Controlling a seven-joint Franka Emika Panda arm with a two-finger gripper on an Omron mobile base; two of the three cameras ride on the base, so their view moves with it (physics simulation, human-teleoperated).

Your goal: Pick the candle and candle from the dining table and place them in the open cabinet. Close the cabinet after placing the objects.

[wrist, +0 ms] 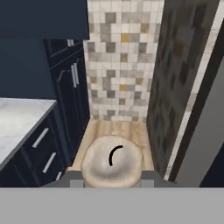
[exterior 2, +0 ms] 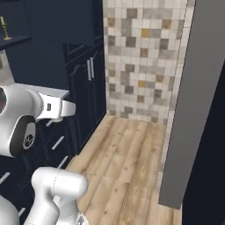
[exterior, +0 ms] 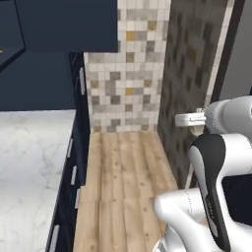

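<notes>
The dining table (exterior: 29, 162), a broad veined marble slab over navy drawers, fills the lower left of the left base view. The dark flat-panelled cabinet (exterior 2: 13, 26) sits upper left in the right base view, the tan taper on its brass holder (exterior 2: 4, 27) already on the shelf. At the hand view's bottom centre, the gripper (wrist: 112, 183) is closed on the stubby grey-beige candle (wrist: 112, 162), its round top and curled black wick facing us. Risk: that smooth cylinder could slip or clip the shelf edge, toppling the taper.
</notes>
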